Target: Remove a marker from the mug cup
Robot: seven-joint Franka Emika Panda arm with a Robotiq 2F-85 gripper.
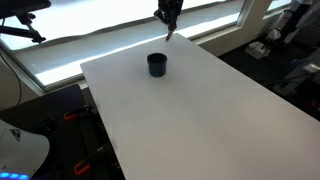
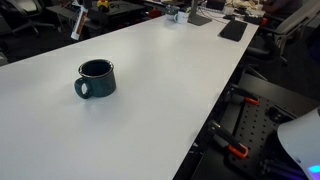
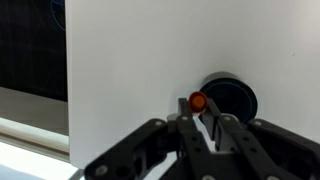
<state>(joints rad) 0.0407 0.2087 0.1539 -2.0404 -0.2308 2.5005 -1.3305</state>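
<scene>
A: As the marker (image 3: 198, 101) heads the list, how does it read?

B: Item one, marker: slim stick. In the wrist view its round orange-red end faces the camera, and the shaft below is mostly hidden by the fingers. In an exterior view it shows as a thin sliver (image 1: 170, 34) hanging point-down under the gripper (image 1: 168, 26). Finer markings: too small to tell.

A: Location?

B: Outside the mug cup (image 1: 157, 64), held over the white bench (image 1: 200, 120) near its far edge. It is beyond the mug cup and apart from it. The tip is clear of the bench.

A: Gripper condition?

B: Item two, gripper (image 3: 205, 122): both fingers drawn in against the marker, clamping it between them. Its black linkages enter from the bottom of the wrist view.

A: Containers?

B: Item three, mug cup (image 2: 96, 78): the one nearest the gripper, small, round, dark green. It stands upright on the bench with a single handle (image 2: 80, 88) on its side. Contents: in an exterior view the opening shows only the dark inner wall. In the wrist view the mug cup appears as a dark disc (image 3: 228, 98) just behind the marker's orange-red end.

A: Support?

B: Item four, bench: white, flat top. The mug cup stands well in from the edges in both exterior views.
</scene>
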